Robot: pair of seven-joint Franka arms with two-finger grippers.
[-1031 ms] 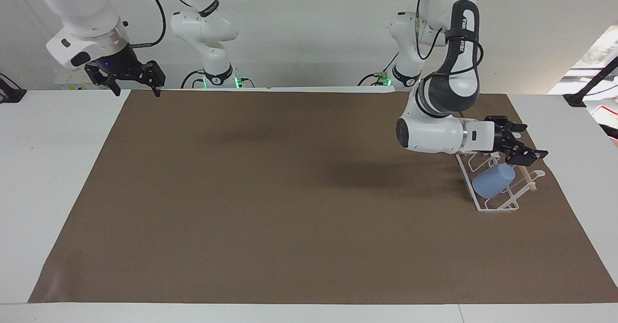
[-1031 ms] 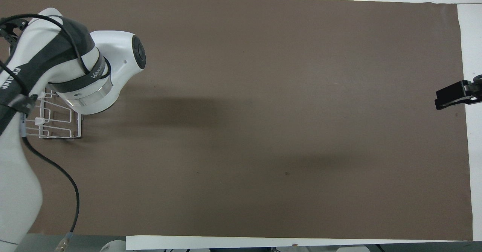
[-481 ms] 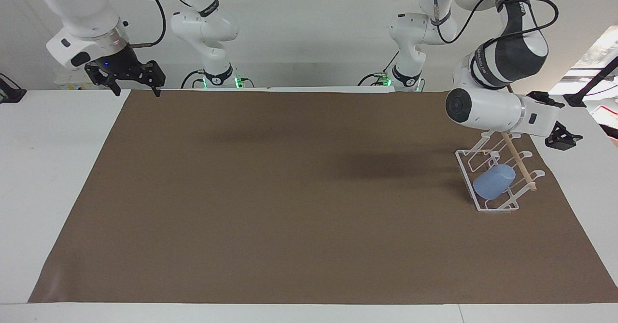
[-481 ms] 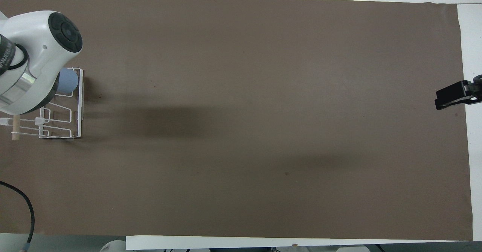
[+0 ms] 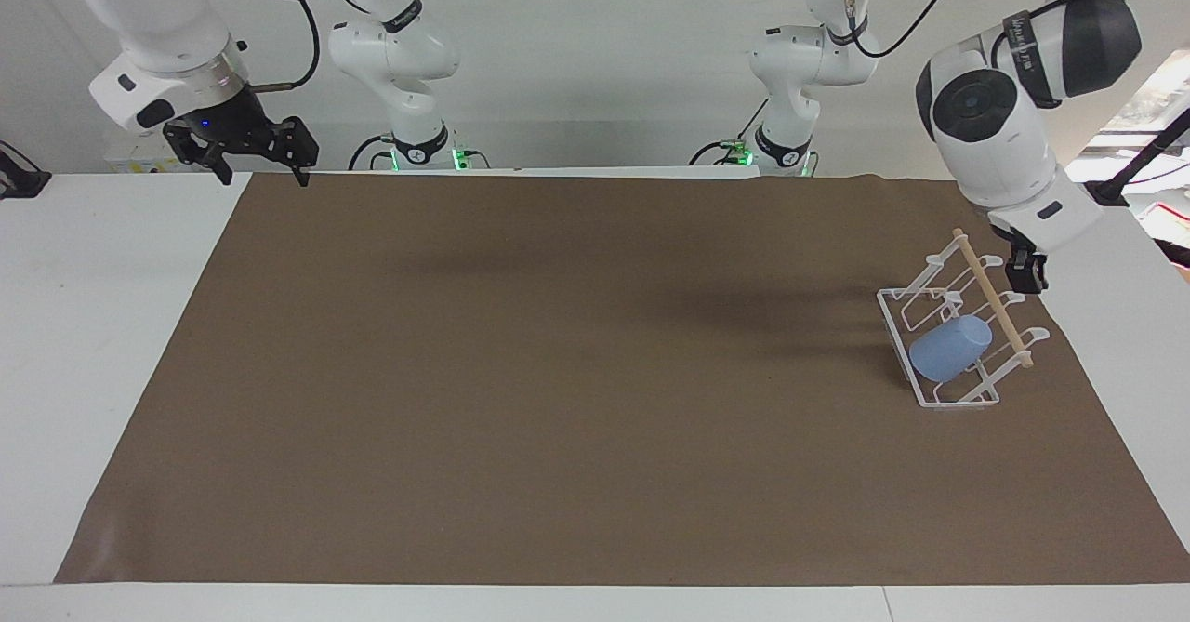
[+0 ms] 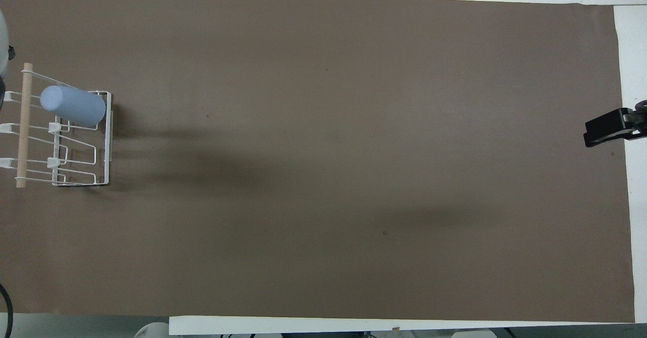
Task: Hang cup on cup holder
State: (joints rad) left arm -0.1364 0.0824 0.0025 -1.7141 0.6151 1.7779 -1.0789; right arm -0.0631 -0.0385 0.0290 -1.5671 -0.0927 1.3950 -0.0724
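Although the left arm has swung off the rack within the last second, you can see that its work is done. The left gripper (image 5: 1025, 273) now hangs in the air at the left arm's end of the table, just beside the rack's dowel and touching nothing. A second ago it sat right above the cup, and half a second ago it had already swung aside. You cannot tell how its jaws stand, since it shows edge-on; it holds nothing that you can see.

The right gripper (image 5: 249, 150) waits over the table edge at the right arm's end, its jaws spread wide and empty, unchanged across all 3 moments.

Farther out on the brown mat (image 5: 558, 371) stands the white wire cup holder (image 5: 916, 380), with its wooden dowel (image 6: 21, 126) along the top. The light-blue cup (image 5: 949, 349) rests tilted over 1 of the slanted prongs, at the end of the rack farthest from the robots, its base pointing away from the middle of the table. It has not shifted since the gripper let go, so I judge the hang complete; only the arm's retreat remains.
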